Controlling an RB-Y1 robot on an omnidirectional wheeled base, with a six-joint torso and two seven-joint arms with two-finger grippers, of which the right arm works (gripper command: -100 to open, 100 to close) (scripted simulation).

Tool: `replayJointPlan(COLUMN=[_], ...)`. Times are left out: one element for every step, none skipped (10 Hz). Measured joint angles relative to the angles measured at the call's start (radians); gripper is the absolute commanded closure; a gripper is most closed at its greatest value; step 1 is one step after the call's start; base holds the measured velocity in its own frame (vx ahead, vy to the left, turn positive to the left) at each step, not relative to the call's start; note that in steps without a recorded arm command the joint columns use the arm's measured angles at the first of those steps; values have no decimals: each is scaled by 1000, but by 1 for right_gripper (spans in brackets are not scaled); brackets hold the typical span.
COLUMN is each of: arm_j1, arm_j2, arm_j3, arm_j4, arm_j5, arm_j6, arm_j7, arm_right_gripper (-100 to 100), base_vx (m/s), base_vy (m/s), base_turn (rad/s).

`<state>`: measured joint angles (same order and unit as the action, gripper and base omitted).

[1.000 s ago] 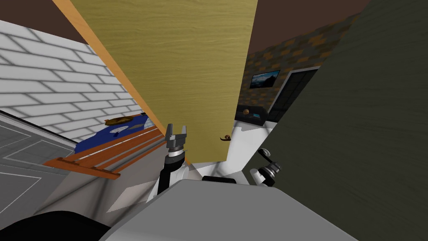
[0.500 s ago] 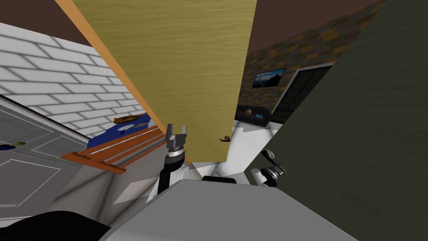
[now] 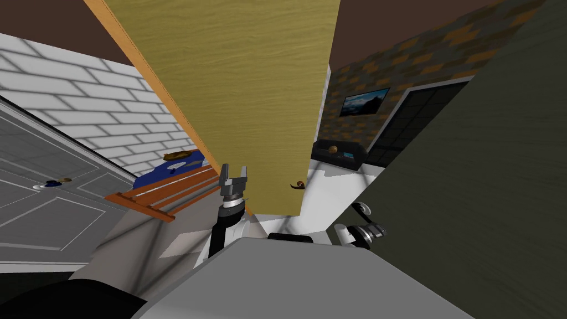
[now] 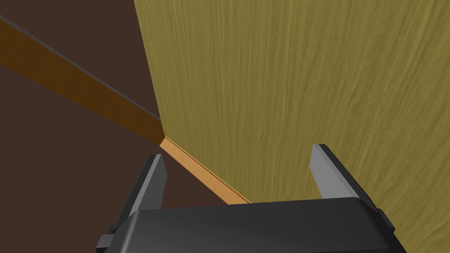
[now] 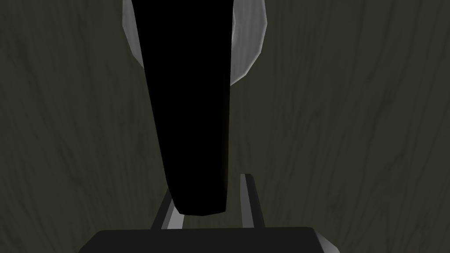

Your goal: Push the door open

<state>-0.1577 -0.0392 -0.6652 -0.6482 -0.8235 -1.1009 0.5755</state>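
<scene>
— Where is the door, and what are your hands doing?

— The dark olive, wood-grained door [image 3: 470, 194] stands close on my right side, and I see it almost along its face. My right gripper [image 5: 207, 189] is closed on its long black lever handle [image 5: 189, 110], one blade at each side, at the end away from the grey round rose [image 5: 250, 39]. My left gripper [image 3: 233, 171] has its fingers apart and holds nothing. It hangs just before a yellow wood-grained door [image 3: 249, 99], near the orange edge strip [image 4: 202, 175].

— How will the dark door handle?

— I judge it as a stiff and rather heavy panel that only swings on its hinges, so it will not bend, but it will answer slowly. The handle side, far from the hinges, should give the most leverage, so I think the lever is the good place to hold. The lever looks smooth, and thin blades could slip along it if I push too much sideways.

— What differs from one second ago?

— Mostly I turned myself. The white brick wall [image 3: 83, 105] and the orange slatted bench [image 3: 166, 191] slid across the head view, and a grey panelled door [image 3: 50, 216] came in at the left. The opening between the yellow door and the dark one shows more of the room behind. My right gripper sits a little more to the right, and the left one kept its place.
</scene>
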Motion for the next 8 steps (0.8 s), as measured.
replayJointPlan(arm_j1=[-2, 6, -5, 1, 1, 4, 5, -2], arm_j2=[1, 12, 3, 8, 9, 13, 18, 13], arm_j3=[-13, -26, -32, -41, -55, -61, -68, -72], arm_j4=[-3, -31, -8, -18, -23, -35, -38, -19], arm_j5=[-16, -33, -40, -51, -69, -76, -86, -91], arm_j6=[-12, -16, -30, -40, -45, -47, -58, -71], arm_j7=[11, 30, 32, 37, 49, 59, 65, 63], arm_right_gripper=[100, 100, 100, 100, 100, 100, 100, 100], base_vx=[38, 45, 45, 32, 21, 29, 23, 24], base_vy=[-122, -82, -64, -96, -86, -73, -50, -61], base_turn=[148, 41, 95, 156, 51, 82, 44, 98])
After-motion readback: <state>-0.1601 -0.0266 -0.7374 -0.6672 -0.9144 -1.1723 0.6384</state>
